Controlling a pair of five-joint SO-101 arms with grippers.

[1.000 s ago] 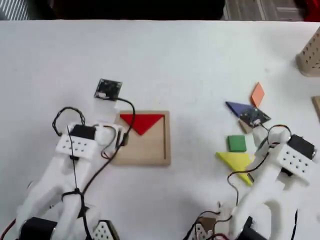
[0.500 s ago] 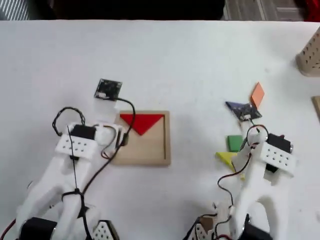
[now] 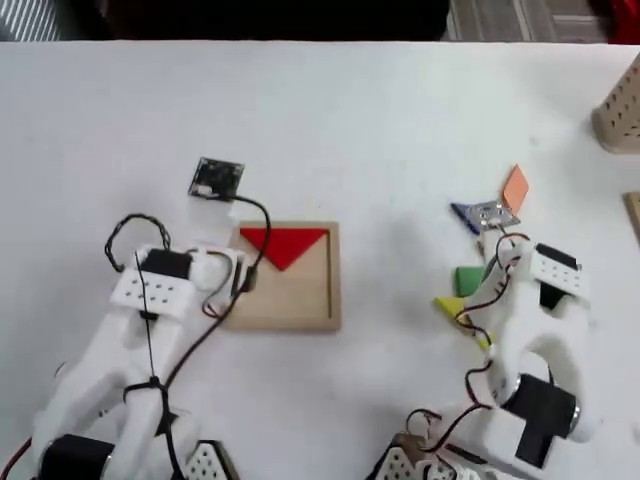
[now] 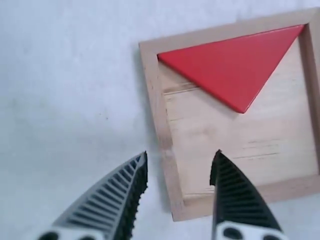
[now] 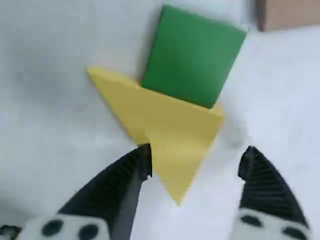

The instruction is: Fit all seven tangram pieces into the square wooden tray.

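Note:
The square wooden tray (image 3: 300, 310) lies mid-table with a red triangle (image 3: 283, 245) in its far part. My left gripper (image 4: 177, 170) is open, its fingers either side of the tray rim (image 4: 155, 115), near the red triangle (image 4: 235, 65). To the right lie a green square (image 3: 468, 280), a yellow triangle (image 3: 449, 305), a blue triangle (image 3: 464, 213) and an orange parallelogram (image 3: 515, 187). My right gripper (image 5: 195, 157) hangs open over a corner of the yellow triangle (image 5: 160, 120), which touches the green square (image 5: 192, 55). The right arm (image 3: 545, 285) hides part of the yellow triangle.
A tan piece (image 5: 287, 12) lies just beyond the green square. A pale wooden block (image 3: 620, 110) stands at the far right edge, with another wooden bit (image 3: 634, 212) below it. White table surface stretches between the tray and the loose pieces.
My right arm has swung left and away from the front edge, over the yellow triangle and green square, covering more of them. The left arm and tray have not moved.

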